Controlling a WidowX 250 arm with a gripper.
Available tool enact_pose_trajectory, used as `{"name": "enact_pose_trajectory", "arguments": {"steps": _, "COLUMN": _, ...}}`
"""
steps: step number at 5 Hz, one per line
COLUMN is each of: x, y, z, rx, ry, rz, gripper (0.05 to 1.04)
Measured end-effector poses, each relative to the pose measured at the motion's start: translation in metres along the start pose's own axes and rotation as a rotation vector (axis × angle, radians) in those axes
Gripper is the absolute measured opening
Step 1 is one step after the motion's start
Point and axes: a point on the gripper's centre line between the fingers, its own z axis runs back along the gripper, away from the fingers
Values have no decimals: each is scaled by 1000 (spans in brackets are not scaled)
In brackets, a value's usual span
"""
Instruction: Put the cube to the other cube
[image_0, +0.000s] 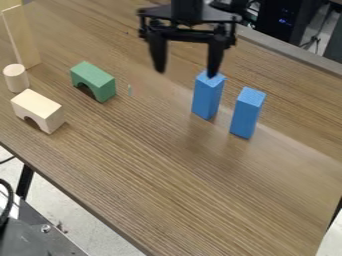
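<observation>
Camera view: right of the green wooden arch block (95, 79), my black two-finger gripper (186, 75) hangs wide, presumably for clearance; farther right, a tall blue block (207, 97) and its upright blue twin (247, 114) stand near, likely the paired cubes.

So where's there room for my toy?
The biggest bare patch of table is in front of the two blue blocks, to the near edge. There's some between them and the green arch, but the gripper hangs nearby. It's crowded around the pale arch, cylinder and plank.
</observation>
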Motion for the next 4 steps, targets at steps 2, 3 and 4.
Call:
{"name": "enact_pose_trajectory", "arguments": {"steps": 2, "x": -10, "y": -43, "z": 0, "rx": 5, "ry": -10, "rz": -140, "gripper": 998}}
{"name": "enact_pose_trajectory", "arguments": {"steps": 3, "x": -15, "y": -61, "z": -6, "rx": 8, "ry": -29, "rz": -248, "gripper": 997}}
{"name": "enact_pose_trajectory", "arguments": {"steps": 4, "x": -13, "y": -79, "z": -11, "rx": 1, "ry": -45, "rz": -316, "gripper": 998}}
